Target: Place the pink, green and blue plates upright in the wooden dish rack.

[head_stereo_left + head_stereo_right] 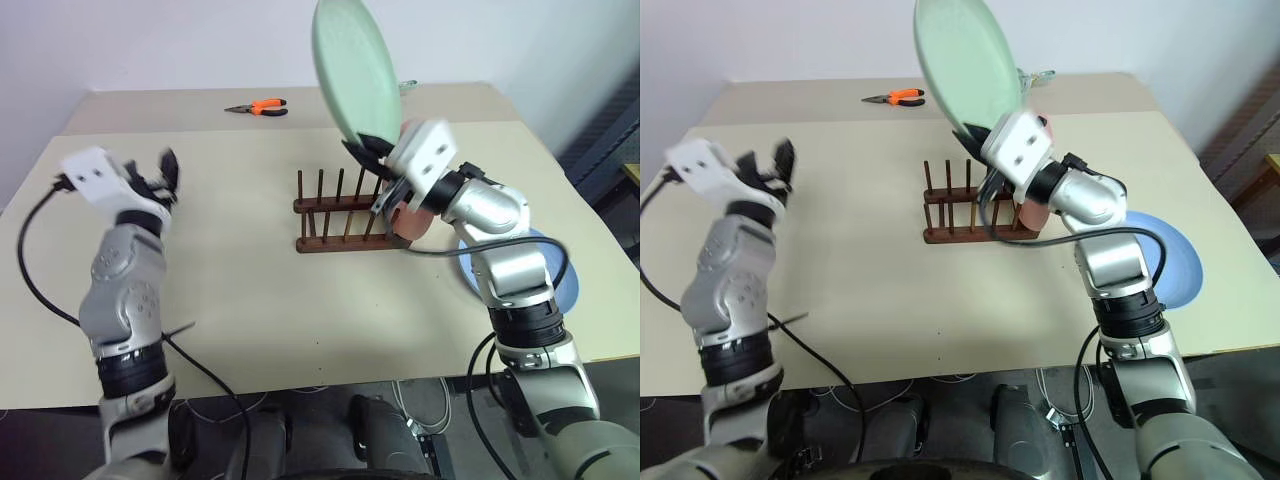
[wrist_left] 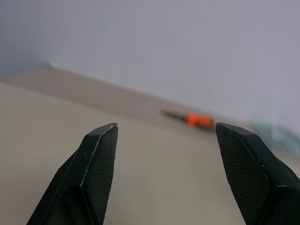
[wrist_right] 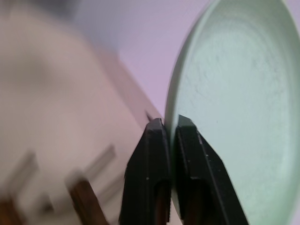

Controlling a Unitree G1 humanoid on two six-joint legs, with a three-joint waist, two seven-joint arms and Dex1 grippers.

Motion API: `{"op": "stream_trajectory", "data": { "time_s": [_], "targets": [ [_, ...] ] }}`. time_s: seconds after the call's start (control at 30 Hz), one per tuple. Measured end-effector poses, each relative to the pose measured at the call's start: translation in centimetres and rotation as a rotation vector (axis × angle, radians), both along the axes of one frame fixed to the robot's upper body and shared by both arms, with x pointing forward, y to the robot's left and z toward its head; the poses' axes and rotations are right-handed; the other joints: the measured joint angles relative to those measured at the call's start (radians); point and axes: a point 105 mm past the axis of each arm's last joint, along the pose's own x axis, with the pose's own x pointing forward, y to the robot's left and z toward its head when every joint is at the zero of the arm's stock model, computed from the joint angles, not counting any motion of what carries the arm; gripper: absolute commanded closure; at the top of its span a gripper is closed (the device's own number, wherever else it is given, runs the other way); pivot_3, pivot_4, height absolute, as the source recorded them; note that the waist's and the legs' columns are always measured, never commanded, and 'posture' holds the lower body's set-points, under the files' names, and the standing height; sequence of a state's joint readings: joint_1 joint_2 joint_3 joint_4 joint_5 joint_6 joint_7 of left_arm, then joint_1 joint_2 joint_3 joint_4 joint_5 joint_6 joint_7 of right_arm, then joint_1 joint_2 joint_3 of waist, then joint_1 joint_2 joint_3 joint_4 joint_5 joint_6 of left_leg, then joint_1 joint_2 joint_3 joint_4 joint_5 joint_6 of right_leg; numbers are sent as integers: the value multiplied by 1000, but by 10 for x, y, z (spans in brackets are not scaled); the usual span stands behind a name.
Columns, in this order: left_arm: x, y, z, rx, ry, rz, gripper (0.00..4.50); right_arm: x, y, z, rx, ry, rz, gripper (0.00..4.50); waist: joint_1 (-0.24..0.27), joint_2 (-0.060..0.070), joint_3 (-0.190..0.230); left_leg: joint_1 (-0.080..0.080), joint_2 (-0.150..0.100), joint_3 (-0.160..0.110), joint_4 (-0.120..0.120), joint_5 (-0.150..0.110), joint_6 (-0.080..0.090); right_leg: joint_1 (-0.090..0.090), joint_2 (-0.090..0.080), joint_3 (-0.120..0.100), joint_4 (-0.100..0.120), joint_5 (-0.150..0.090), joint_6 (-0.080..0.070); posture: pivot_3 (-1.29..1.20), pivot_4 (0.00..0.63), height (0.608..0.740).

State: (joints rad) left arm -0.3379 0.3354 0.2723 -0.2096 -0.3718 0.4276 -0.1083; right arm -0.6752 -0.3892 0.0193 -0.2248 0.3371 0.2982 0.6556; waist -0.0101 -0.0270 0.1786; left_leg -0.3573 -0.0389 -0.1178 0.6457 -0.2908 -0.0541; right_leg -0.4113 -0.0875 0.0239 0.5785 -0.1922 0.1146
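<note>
While orange pliers [image 1: 262,107] lie far back on the table [image 1: 230,250], the head views show the right gripper [image 1: 368,150] pinching the green plate [image 1: 352,70] above the wooden rack [image 1: 345,215], its arm half hiding the pink plate [image 1: 1036,213] and blue plate [image 1: 1170,262]. In its wrist view the left gripper [image 2: 164,140] stands spread, empty. The right wrist view shows fingers [image 3: 154,159] clamping the plate's rim.
</note>
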Motion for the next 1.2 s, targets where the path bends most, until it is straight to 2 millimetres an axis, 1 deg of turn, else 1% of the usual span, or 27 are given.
{"op": "stream_trajectory", "data": {
  "time_s": [0.03,0.07,0.1,0.17,0.27,0.33,0.4,0.5,0.63,0.77,0.8,0.83,0.93,1.03,1.2],
  "targets": [
    [-5,-16,-15,139,38,-112,1127,-8,-2,9,109,85,73,4500,-1,1,0,0,0,0,0,0,1,0,0,0,0,0,-1,0,150,740],
    [-12,-30,-29,211,71,-216,1127,-15,-4,14,171,145,123,4500,-1,2,0,1,0,0,0,-1,1,0,-1,0,0,-1,-2,0,150,740],
    [-19,-42,-43,226,102,-306,1127,-21,-7,16,211,191,159,4500,-1,2,0,0,0,0,-1,-1,2,0,-1,0,-1,-2,-3,0,150,740],
    [-30,-58,-60,192,150,-439,1127,-26,-9,13,260,274,191,4500,-2,2,0,0,1,0,-1,-1,2,-1,-1,0,0,-2,-3,0,150,740],
    [-48,-78,-62,224,171,-623,1127,-23,-11,2,306,399,185,4500,-4,5,2,0,2,1,-1,-1,2,-2,0,0,1,-2,-4,0,150,740],
    [-56,-88,-63,256,178,-702,1127,-21,-9,-2,319,438,173,4500,-5,7,2,0,2,2,-1,-2,3,-2,0,0,1,-2,-3,0,150,740],
    [-62,-96,-67,271,203,-758,1127,-19,-7,-11,311,473,150,4500,-5,7,2,0,2,2,-1,-2,3,-2,0,0,1,-2,-3,0,150,740],
    [-68,-101,-75,279,248,-804,1127,-15,-6,-25,299,524,119,4500,-5,7,2,0,1,2,-1,-2,3,-2,0,0,1,-2,-3,0,150,740],
    [-71,-106,-75,283,246,-826,1127,-7,-9,-34,312,571,92,4500,-4,7,2,0,1,2,-1,-2,3,-2,0,0,1,-2,-3,0,150,740],
    [-71,-106,-76,292,249,-827,1127,1,-11,-43,328,636,65,4500,-5,7,2,0,1,2,-1,-2,3,-2,0,0,1,-2,-3,0,150,740],
    [-71,-107,-76,292,249,-826,1095,4,-11,-44,338,648,60,3826,-6,7,2,0,1,2,-1,-2,3,-2,0,0,1,-2,-3,0,150,740],
    [-71,-107,-76,291,248,-826,1095,4,-12,-43,340,648,57,3616,-6,8,2,0,1,2,-1,-2,3,-2,0,0,1,-2,-3,0,150,740],
    [-71,-107,-76,290,247,-825,1095,6,-11,-37,339,613,53,2238,-5,8,2,0,1,2,-1,-2,3,-2,0,0,1,-2,-3,0,150,740],
    [-71,-108,-76,287,248,-824,1095,8,-13,-31,276,514,1,2238,-5,8,2,0,1,2,-1,-2,3,-2,0,0,1,-3,-2,0,150,740],
    [-72,-112,-79,279,262,-842,1095,4,-22,-11,63,269,-79,2238,-4,8,2,0,1,2,-1,-2,3,-2,0,0,1,-3,-1,0,150,740]
  ]
}}
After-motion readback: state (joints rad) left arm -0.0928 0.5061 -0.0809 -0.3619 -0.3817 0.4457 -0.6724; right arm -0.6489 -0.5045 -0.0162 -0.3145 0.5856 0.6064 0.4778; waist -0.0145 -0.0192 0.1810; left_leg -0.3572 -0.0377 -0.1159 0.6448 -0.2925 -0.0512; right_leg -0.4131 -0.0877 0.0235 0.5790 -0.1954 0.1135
